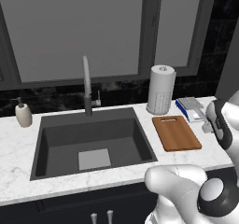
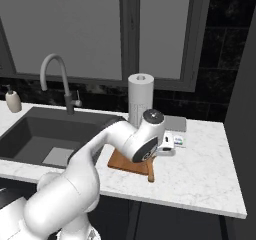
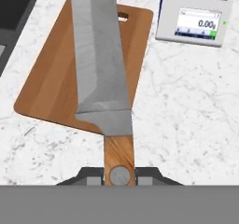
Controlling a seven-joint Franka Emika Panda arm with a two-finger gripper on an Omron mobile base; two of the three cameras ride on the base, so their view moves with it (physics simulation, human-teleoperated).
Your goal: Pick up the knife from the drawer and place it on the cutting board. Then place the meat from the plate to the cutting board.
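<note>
Step in hand: knife to cutting board.

The gripper point(image 3: 120, 175) is clamped on the wooden handle of the knife point(image 3: 100, 59); the finger tips sit tight on either side of the handle near its rivet. In the hand view the broad grey blade runs away from the hand, over the cutting board point(image 3: 60, 78) and towards the board's slot-handle end. The knife looks airborne rather than resting, though the height above the wood is hard to judge from this angle.

The board lies on the marble counter point(image 1: 14, 148) just right of the sink point(image 1: 93, 139), its slot end towards the back wall, with the paper towel roll point(image 1: 161, 90) behind it. A digital scale point(image 3: 196, 17) stands just beside the board's far right corner. In the right base view the wrist hangs over the board's front edge.

Advice for the set-down:
- Carry the hand forward, towards the wall, before you lower. At present the handle overhangs the front edge of the board, so a release here would probably leave the knife tipping off onto the counter.
- Keep the blade parallel to the board's long sides, and away from the scale.
- Lower until the blade lies flat, then let go.
- Favour one long side, leaving bare wood for the meat to follow.
</note>
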